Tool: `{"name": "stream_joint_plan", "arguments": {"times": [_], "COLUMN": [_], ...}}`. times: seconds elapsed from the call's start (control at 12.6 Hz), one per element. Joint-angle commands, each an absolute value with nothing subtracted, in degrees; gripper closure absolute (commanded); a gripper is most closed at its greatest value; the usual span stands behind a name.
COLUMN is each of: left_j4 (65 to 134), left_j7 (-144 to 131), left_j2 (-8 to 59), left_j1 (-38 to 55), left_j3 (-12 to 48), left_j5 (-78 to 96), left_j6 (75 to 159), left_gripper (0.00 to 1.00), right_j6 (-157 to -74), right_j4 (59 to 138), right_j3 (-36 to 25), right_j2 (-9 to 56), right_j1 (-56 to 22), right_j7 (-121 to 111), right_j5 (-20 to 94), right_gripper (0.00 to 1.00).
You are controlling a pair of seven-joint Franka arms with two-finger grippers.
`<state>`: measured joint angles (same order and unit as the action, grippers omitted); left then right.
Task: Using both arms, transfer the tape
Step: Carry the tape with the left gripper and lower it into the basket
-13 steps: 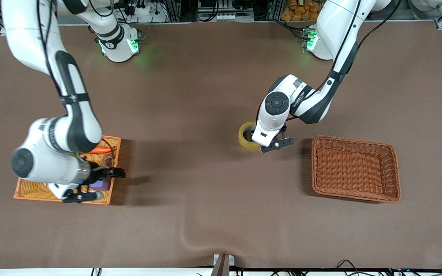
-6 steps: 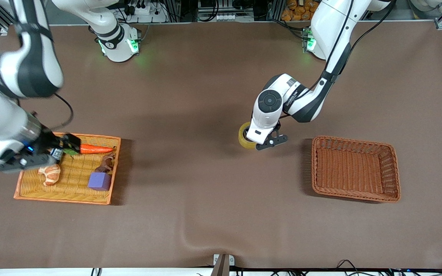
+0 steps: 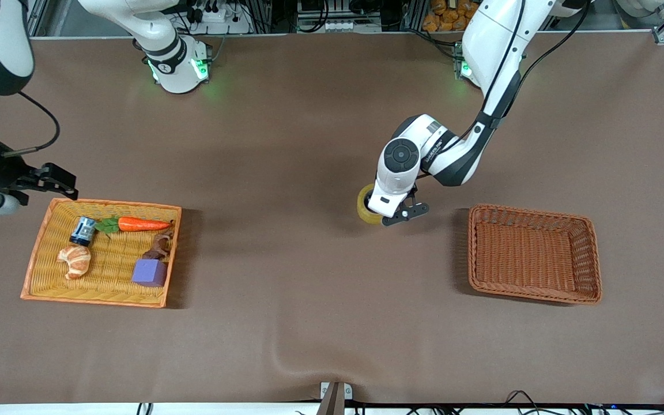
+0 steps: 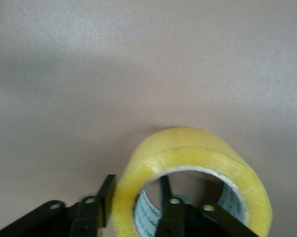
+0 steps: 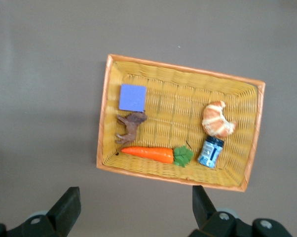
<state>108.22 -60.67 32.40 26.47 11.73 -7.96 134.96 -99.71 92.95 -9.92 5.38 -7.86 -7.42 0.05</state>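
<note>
Tape position: the tape (image 3: 366,203) lies flat on the brown table (image 3: 309,144), about mid-table, well apart from both baskets and somewhat nearer the empty one.
Key relation: my left gripper (image 3: 399,214) is right at the roll. In my left wrist view one finger (image 4: 107,197) sits against the outer yellow wall and the other reaches into the core, so the wall of the tape (image 4: 193,170) lies between them.
Roll axis: it runs straight up from the table, pointing toward my wrist camera; the hole faces me.
Left gripper state: fingers parted just wider than the wall. I see no squeeze yet, and I judge the grasp not yet made.
Which arm is nearer: my left by far.
Right gripper: my right gripper (image 5: 133,207) waits with fingers spread wide, high over the table by the orange tray (image 5: 105,118); it carries nothing.
Tray contents: purple cube (image 3: 149,272), carrot (image 3: 143,224), croissant (image 3: 75,259), a small can (image 3: 83,230) and a brown toy animal (image 3: 159,246).
Surface: flat brown mat, with a slight ripple near the front camera's edge.
Room: open table all round the roll; the empty brown basket (image 3: 535,291) lies toward my left arm's end.
Risk, as I judge it: a flat roll could slide if nudged before I clamp.
</note>
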Motion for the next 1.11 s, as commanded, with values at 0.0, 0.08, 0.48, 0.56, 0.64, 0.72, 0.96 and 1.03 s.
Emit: {"name": "stream_joint_plan", "arguments": {"times": [0.0, 0.08, 0.48, 0.56, 0.64, 0.72, 0.96, 1.03], "left_j4": [107.31, 107.31, 107.93, 107.58, 107.75, 107.67, 107.23, 106.44], "left_j7": [-62.57, -62.23, -53.13, -50.65, -47.75, -43.37, -28.09, -21.42], "left_j2": [31.3, 30.16, 19.36, 18.38, 17.85, 18.1, 21.0, 23.01], "left_j1": [25.58, 24.88, 16.11, 12.95, 9.61, 6.71, -2.6, -6.46], "left_j3": [11.87, 11.87, 11.87, 11.87, 11.87, 11.87, 11.78, 11.78], "left_j5": [-7.92, -7.91, -8.0, -7.82, -7.91, -7.82, -8.52, -8.61], "left_j6": [135.44, 135.18, 129.65, 128.86, 128.76, 128.76, 129.46, 130.68], "left_gripper": [1.0, 1.0, 1.0, 1.0, 1.0, 1.0, 1.0, 1.0], "right_j6": [-95.02, -93.62, -87.46, -87.28, -87.36, -87.36, -86.14, -86.05], "right_j4": [92.2, 92.02, 91.49, 91.49, 91.32, 91.32, 88.51, 88.24], "right_j3": [-8.88, -8.7, -6.33, -6.5, -6.24, -5.37, -2.92, -0.9], "right_j2": [3.7, 3.34, -0.61, -0.62, -0.53, -0.44, -0.18, -0.09], "right_j1": [-5.19, -5.01, -1.15, -0.71, 0.51, 1.31, 1.49, 1.76], "right_j7": [-6.68, -6.68, -6.33, -6.33, -6.33, -4.85, -0.88, -1.14], "right_j5": [-0.09, -0.09, 0.78, 2.71, 4.03, 4.22, 2.64, -1.02], "right_gripper": [0.0, 0.0, 0.0, 0.0, 0.0, 0.0, 0.0, 0.0]}}
